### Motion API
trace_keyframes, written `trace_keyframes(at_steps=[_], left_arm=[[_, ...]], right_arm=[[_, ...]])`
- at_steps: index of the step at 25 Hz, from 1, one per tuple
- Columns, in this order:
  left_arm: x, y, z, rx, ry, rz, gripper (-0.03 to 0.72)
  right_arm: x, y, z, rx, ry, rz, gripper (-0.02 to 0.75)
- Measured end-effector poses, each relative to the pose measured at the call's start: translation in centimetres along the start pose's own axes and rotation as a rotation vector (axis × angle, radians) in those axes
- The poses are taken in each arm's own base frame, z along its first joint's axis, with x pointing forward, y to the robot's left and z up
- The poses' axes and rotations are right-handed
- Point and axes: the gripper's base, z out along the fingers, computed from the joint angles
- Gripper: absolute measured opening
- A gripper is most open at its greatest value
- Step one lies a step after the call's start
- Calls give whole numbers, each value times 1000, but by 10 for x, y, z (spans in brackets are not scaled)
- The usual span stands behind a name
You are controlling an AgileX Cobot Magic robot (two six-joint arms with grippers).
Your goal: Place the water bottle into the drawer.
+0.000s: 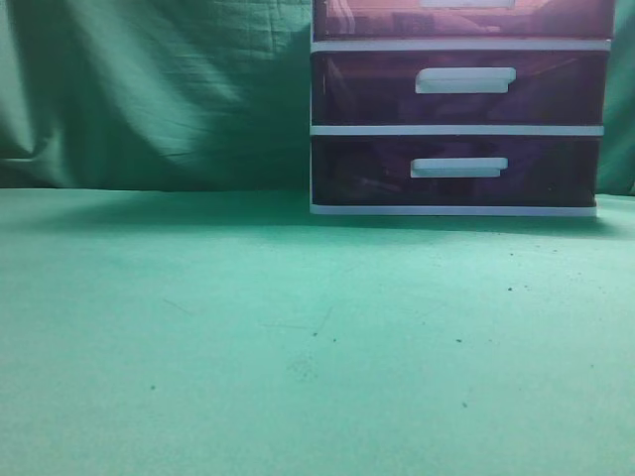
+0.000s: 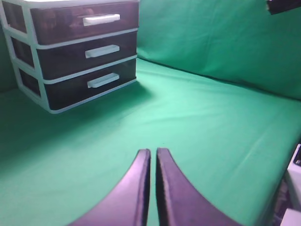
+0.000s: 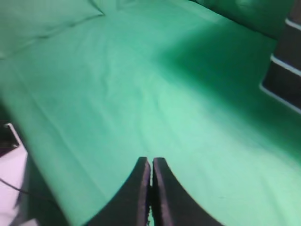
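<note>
The white-framed cabinet (image 1: 456, 129) stands at the back right of the green table. Its topmost drawer (image 2: 75, 21), dark purple-red with a white bar handle (image 2: 101, 19), looks closed in the left wrist view; in the exterior view only its lower edge (image 1: 461, 18) shows. The water bottle is not in any view. My left gripper (image 2: 153, 151) is shut and empty above the green cloth, well in front of the cabinet. My right gripper (image 3: 151, 161) is shut and empty above the cloth, with the cabinet's corner (image 3: 287, 70) far to its right. Neither gripper shows in the exterior view.
Two alike drawers (image 1: 458, 87) (image 1: 456, 169) sit beneath the top one. A green cloth (image 1: 298, 337) covers the table and a green backdrop (image 1: 149, 89) hangs behind. White equipment shows at the table edge (image 3: 11, 174) (image 2: 294, 188).
</note>
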Motion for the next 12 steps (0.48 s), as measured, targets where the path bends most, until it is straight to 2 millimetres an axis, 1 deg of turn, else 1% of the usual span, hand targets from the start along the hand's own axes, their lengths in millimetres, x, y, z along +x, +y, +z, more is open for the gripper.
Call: trace_keyframes(at_steps=[2,5,9,12], left_arm=[[11,1,-1,-10,-2,13,0],[23,2,3,-13,16,16,0],[27,2,5,-14,27,14,0],[27,4,5,-36,28,42,0]], right_arm=[[15,3,-2,-27,-43,23,0],[36,5,-3,-48,-104,48,0],[56,5,-5,-40,-187,20,0],[70,3,-1,-26,-242,8,0]])
